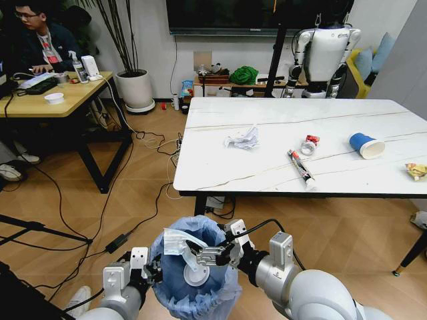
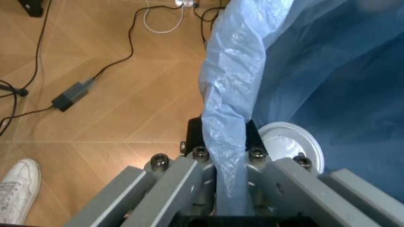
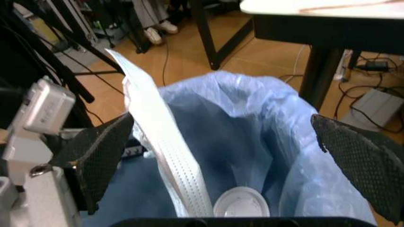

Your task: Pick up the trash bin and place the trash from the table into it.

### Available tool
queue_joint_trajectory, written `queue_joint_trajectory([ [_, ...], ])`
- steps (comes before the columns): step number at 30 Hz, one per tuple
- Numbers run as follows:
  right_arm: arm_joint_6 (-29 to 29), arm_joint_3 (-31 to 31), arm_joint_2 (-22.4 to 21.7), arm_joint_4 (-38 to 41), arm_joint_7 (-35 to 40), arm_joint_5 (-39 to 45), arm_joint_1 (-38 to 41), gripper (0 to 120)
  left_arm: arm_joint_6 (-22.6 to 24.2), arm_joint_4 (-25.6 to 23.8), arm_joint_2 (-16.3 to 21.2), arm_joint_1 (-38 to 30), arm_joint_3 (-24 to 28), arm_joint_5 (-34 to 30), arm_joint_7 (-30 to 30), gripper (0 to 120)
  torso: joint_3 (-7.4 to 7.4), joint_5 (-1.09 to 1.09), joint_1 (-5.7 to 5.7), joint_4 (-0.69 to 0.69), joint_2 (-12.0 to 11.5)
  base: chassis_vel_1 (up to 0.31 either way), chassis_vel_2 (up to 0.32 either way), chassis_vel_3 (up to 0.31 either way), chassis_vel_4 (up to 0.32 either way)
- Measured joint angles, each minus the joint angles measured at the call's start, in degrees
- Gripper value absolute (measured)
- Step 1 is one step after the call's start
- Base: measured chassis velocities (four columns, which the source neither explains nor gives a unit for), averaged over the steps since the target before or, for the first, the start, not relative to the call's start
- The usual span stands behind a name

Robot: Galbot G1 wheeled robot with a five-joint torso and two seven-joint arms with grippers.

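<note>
The trash bin [image 1: 193, 280], lined with a crinkled light-blue bag, hangs low in front of me above the wooden floor. My left gripper [image 1: 151, 270] [image 2: 230, 184] is shut on the bin's bagged rim. My right gripper [image 1: 203, 255] [image 3: 230, 156] is open over the bin's mouth. A white pleated strip [image 3: 167, 156] hangs above the bin beside one finger, and a white lid [image 3: 243, 204] lies at the bottom. On the table [image 1: 267, 177] lie crumpled white paper [image 1: 243, 139], a crushed red-silver can [image 1: 309, 144], a long wrapper [image 1: 301, 167], a blue cup [image 1: 366, 145] and a yellow wrapper [image 1: 417, 171].
Cables and a power adapter [image 1: 120, 241] trail across the floor between me and the table. A yellow wooden desk [image 1: 57, 97] stands at the left, a black stand leg [image 1: 40, 228] near it. Another white robot [image 1: 323, 53] stands behind the table.
</note>
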Motion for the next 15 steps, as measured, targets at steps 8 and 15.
queue_joint_trajectory([
  [8, 0.89, 0.35, -0.15, -1.59, -1.12, -5.70, -3.81, 100, 0.00, -0.61, 0.15, 0.37, -0.61, 0.01, 0.27, 0, 0.00, 0.00, 0.00, 0.00, -0.01, 0.000, 0.000, 0.000, 0.000],
  [15, 0.93, 2.31, -1.26, -0.88, -1.08, -6.93, -6.62, 100, 0.00, -1.14, 0.24, 0.84, -0.80, 0.11, 0.47, 0, 0.00, 0.00, 0.00, 0.00, -0.01, 0.000, 0.000, 0.000, 0.000],
])
